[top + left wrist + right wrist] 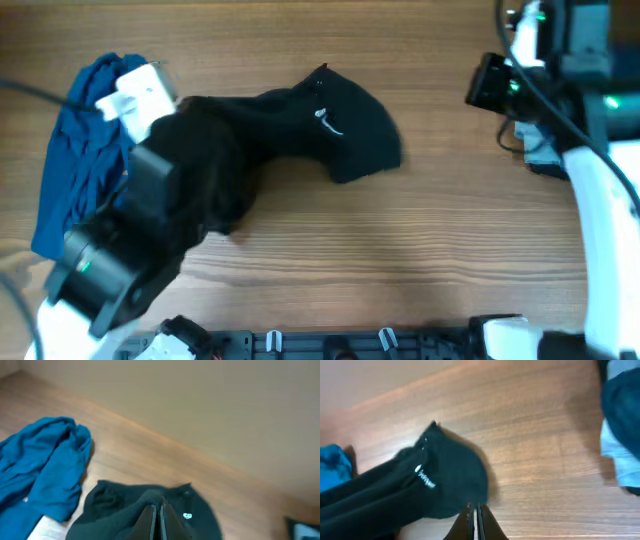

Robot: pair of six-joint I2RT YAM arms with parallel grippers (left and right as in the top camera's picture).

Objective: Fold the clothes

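We list: black T-shirt [335,125], bunched mid-frame, pinched by left gripper [157,509]; blue garment [80,160], left edge; right gripper [473,509] pressed together, empty; wooden table [450,230].

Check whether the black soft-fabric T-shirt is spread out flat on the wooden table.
No, the black soft-fabric T-shirt sits bunched in a crumpled, elongated heap rather than spread flat.

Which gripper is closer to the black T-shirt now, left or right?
Left. The left gripper is in the black T-shirt, jaws shut on bunched fabric. The right gripper is off the fabric, beyond its other end, jaws shut.
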